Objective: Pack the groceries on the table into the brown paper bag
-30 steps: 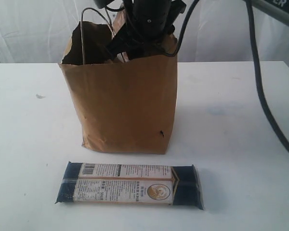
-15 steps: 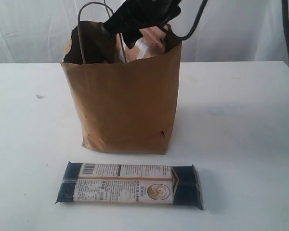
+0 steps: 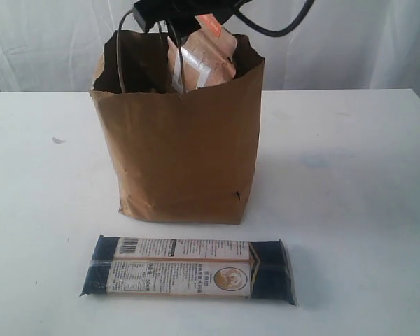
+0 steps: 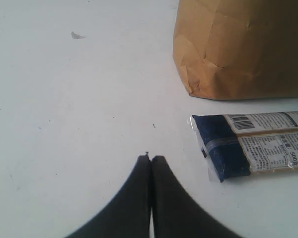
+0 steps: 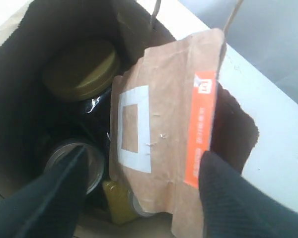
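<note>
Jars [image 5: 82,69] and orange-labelled pouch [image 5: 164,114] are in the brown paper bag [image 3: 182,161] under the open right claw [image 5: 144,153]; noodle pack [image 3: 189,273] awaits on the table [image 3: 350,175], left claw [image 4: 150,161] closed.

pouch [image 3: 204,59] in bag [image 3: 182,154], noodle pack [image 3: 187,271] before it

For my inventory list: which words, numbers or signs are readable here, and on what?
"500": on the white label of the long dark-blue plastic noodle pack; its other print is too small.
Orange strip of the brown paper pouch: white signs, too blurred.
Tall brown paper bag: no text.
</note>
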